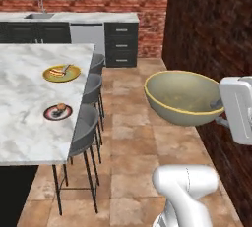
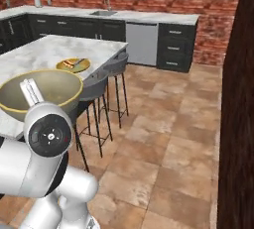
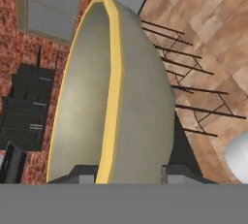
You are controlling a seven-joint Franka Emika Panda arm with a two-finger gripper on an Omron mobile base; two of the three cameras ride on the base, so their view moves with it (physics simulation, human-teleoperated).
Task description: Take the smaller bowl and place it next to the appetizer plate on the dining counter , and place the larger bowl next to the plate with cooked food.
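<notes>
Stools (image 1: 91,93) between held larger bowl (image 1: 182,98) and dining counter (image 1: 29,118)

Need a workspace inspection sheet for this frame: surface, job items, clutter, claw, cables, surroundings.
Surface: dining counter, white grey-veined marble, dark base.
Job items: larger bowl held in the air over the tiled floor, right of the counter; plate with cooked food and appetizer plate on the counter, apart from each other, near its stool-side edge.
Clutter: nothing seen.
Claw: claw shut on the larger bowl's yellow rim, one finger on each side of the wall.
Cables: nothing seen.
Surroundings: grey stools along the counter, brick walls, wall counter with sink behind.
</notes>
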